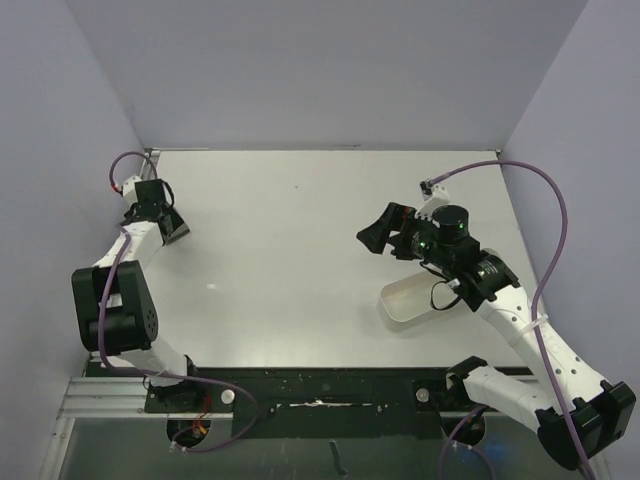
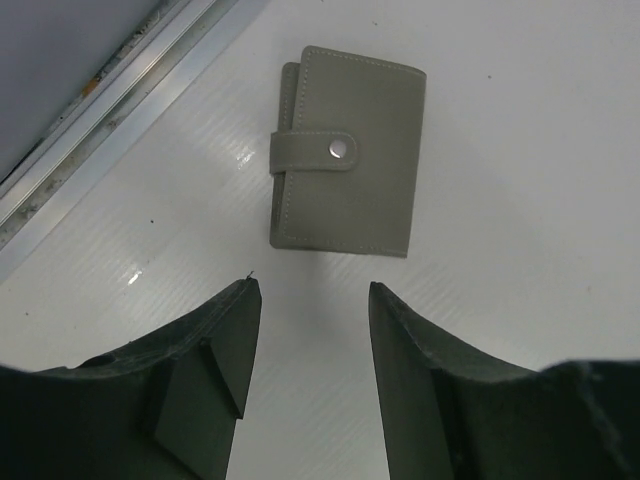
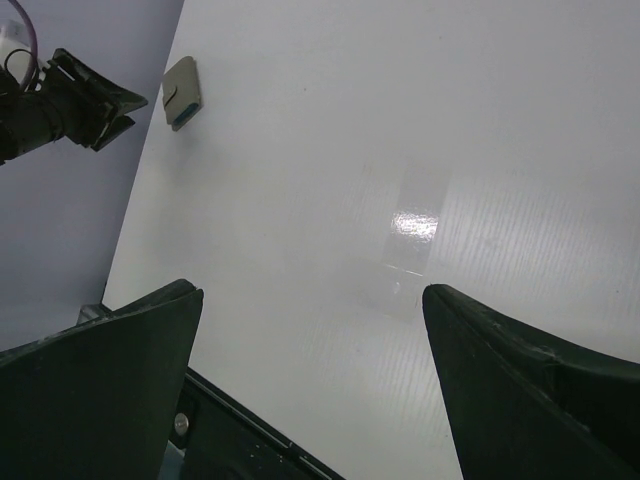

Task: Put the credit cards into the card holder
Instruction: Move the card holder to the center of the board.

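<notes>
The wallet (image 2: 348, 150) lies on the bench (image 1: 300, 250) by its left edge, just in front of the jaws of the left arm (image 1: 125, 260). The tray (image 1: 405, 300) sits well apart on the right, partly under the right arm (image 1: 520, 320).

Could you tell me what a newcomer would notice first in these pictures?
The grey-olive card holder, snapped shut, lies by the table's far-left edge, just ahead of the open left gripper. Across the table, the right gripper hangs wide open near a white tray. No cards show.

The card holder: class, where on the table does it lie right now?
Left wrist view: the card holder lies closed on the table, just ahead of the left gripper, beside the metal rail along the table's left edge.
</notes>
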You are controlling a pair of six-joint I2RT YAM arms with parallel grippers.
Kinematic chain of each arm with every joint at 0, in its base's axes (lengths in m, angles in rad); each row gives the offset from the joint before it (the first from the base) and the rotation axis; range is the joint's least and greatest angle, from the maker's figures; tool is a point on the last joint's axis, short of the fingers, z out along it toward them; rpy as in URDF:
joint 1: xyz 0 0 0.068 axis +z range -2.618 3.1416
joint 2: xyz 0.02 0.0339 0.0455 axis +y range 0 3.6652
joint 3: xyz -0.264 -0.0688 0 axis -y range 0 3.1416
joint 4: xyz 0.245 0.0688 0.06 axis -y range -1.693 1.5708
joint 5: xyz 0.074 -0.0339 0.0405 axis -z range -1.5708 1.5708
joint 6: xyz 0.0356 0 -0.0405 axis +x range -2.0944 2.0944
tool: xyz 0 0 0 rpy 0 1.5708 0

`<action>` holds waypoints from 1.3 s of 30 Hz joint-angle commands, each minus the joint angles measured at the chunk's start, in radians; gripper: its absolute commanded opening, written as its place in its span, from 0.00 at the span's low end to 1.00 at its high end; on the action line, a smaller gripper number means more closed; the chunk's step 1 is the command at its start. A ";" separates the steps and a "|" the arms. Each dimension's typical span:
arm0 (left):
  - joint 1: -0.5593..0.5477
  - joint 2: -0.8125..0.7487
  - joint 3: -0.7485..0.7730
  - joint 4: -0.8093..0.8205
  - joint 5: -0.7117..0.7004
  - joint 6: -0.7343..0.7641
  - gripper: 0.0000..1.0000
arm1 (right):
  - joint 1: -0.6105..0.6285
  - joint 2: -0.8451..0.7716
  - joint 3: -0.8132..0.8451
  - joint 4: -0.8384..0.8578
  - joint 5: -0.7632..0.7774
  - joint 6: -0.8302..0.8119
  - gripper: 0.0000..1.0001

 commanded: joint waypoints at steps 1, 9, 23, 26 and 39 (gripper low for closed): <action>0.060 0.084 0.107 0.143 0.013 -0.012 0.46 | 0.001 -0.028 -0.014 0.068 -0.040 0.031 0.98; 0.128 0.260 0.219 0.162 0.109 0.043 0.46 | 0.002 -0.055 -0.019 0.060 -0.026 0.031 0.98; 0.136 0.410 0.301 0.056 0.300 0.094 0.35 | 0.002 -0.078 -0.037 0.027 0.003 0.036 0.98; 0.129 0.413 0.301 0.024 0.339 0.101 0.31 | 0.002 -0.084 -0.043 0.025 0.006 0.038 0.98; 0.032 0.388 0.245 -0.088 0.448 0.174 0.27 | 0.003 -0.089 -0.040 -0.051 0.047 0.057 0.98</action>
